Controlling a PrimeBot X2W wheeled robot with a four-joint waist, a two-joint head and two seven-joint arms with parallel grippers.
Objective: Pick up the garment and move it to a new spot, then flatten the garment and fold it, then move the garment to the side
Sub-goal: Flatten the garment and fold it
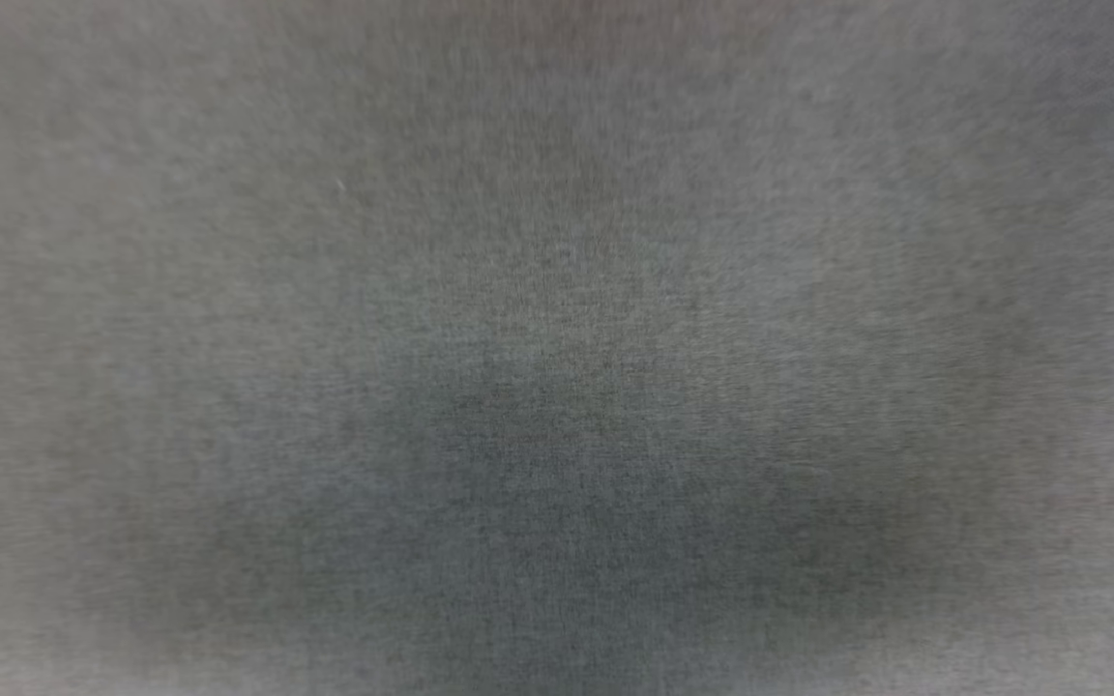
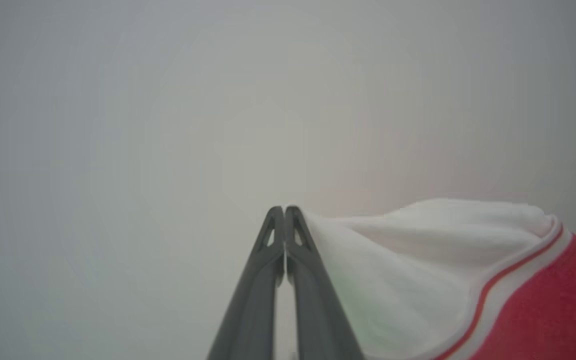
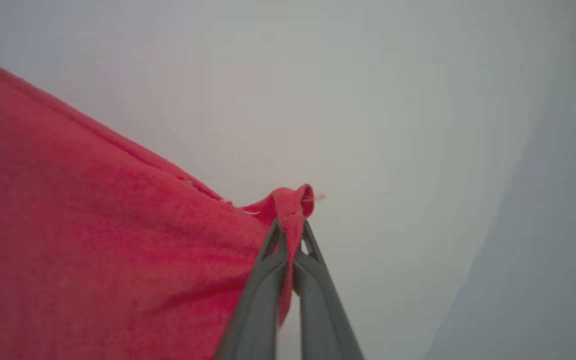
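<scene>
The right gripper (image 3: 292, 227) pinches a bunched red edge of the garment (image 3: 93, 225), and the left gripper (image 2: 285, 212) is clenched at its white sleeve (image 2: 418, 250). The cloth hangs between them, above a blurred grey surface (image 1: 557, 348).

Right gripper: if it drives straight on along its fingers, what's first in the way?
The right gripper, shut on the shirt, meets first the pinched red fold poking past its tips. Beyond that lies a blurred pale grey surface, distance unclear.
</scene>
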